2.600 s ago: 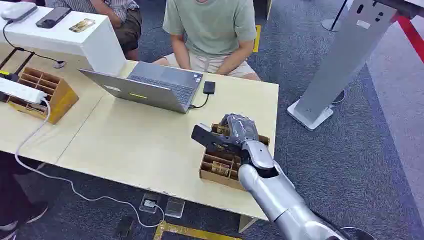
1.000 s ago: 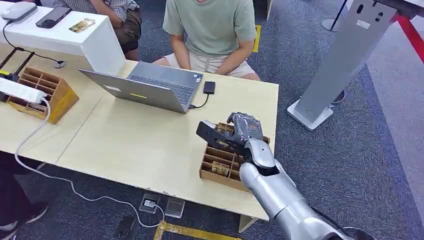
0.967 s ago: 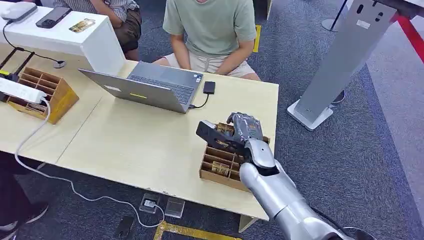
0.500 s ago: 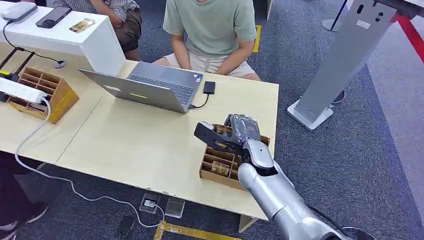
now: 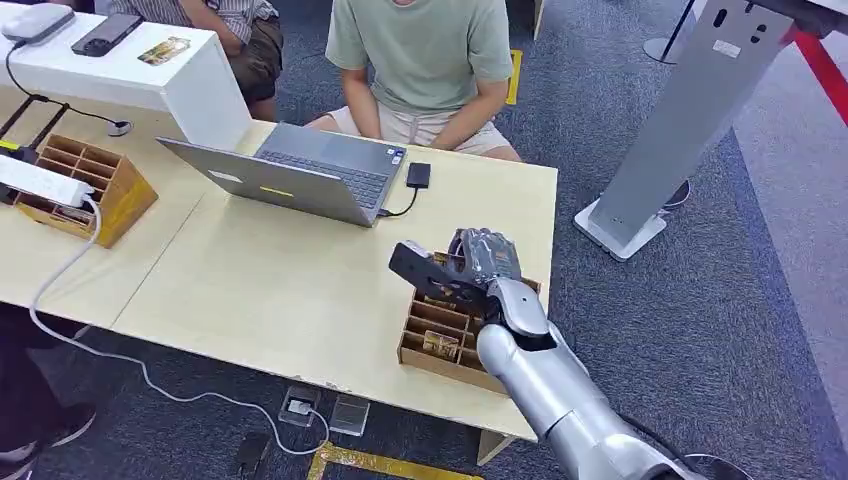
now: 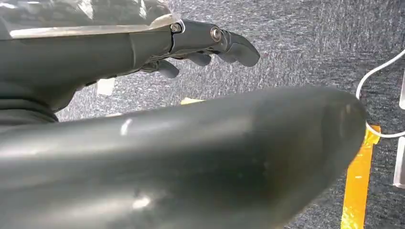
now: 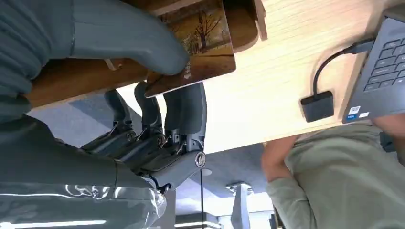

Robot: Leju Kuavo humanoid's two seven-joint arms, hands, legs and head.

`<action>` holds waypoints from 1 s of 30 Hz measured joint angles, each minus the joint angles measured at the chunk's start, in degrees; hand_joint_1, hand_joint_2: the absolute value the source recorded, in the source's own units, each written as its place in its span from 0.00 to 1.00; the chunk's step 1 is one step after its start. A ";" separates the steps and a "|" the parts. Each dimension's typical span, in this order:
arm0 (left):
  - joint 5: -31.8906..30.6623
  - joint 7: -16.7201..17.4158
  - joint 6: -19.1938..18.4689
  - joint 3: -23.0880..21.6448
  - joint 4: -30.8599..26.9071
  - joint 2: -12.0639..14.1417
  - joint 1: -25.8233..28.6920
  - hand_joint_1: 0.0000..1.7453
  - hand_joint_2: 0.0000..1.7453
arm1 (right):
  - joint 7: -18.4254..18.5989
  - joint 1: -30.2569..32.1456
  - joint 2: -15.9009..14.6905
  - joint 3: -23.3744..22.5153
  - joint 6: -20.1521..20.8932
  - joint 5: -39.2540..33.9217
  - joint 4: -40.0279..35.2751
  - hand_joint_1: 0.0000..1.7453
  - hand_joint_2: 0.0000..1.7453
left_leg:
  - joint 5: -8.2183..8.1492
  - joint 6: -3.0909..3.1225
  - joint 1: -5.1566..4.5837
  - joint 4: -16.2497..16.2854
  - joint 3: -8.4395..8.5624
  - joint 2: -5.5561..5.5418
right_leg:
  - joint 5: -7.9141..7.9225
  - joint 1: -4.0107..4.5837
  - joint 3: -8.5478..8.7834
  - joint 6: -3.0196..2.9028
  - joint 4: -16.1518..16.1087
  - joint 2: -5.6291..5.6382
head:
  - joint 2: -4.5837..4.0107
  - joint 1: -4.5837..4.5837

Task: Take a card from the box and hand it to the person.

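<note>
On my right wrist feed, the thumb and the darker fingers of my right hand pinch a card between them: the thumb presses on the printed face and the fingers sit against its back. The card is held at its near edge, with most of it sticking out past the fingertips, over a compartment of the wooden box. It shows a warm brown and gold picture with bare trees and small white markings near the thumb tip. I cannot tell whether its far edge is clear of the box or touching it.

On the head feed I see the hand over the far end of the divided box, which sits on the tabletop toward the right edge. Another card lies in a compartment near the box's front.

My left hand hangs over the grey carpet; its fingers are lightly curled and apart, holding nothing.

From the box, an open laptop stands at about 10 o'clock, with a small black adapter cabled to it at about 12 o'clock. A person in a green shirt sits at the far side of the tabletop behind the laptop. A second divided wooden box rests well apart at 9 o'clock, with a white power strip lying across it.
</note>
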 joint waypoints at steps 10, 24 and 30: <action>0.00 0.20 1.27 0.00 0.00 -0.52 0.00 0.00 0.00 | -0.50 0.00 0.02 -0.29 -0.35 -0.02 0.02 0.81 1.00 | 0.00 0.00 0.00 0.00 0.00 0.00 | 0.00 0.00 0.00 0.00 0.00 0.00 | 0.00 0.00; 0.29 0.17 0.98 0.00 0.00 -0.77 0.02 0.00 0.00 | -0.57 -0.17 0.17 -0.29 -1.57 1.60 -3.32 0.80 1.00 | 0.00 0.00 0.00 0.00 0.01 0.00 | 0.00 0.00 0.00 0.00 0.00 0.00 | 0.00 0.00; 0.59 0.22 1.27 0.00 0.00 -0.77 0.03 0.00 0.00 | 0.18 0.09 -0.15 -0.29 -0.41 2.19 -7.39 0.82 1.00 | 0.00 0.00 0.00 0.00 0.02 0.01 | 0.00 0.00 -0.01 0.00 0.00 0.00 | 0.00 0.00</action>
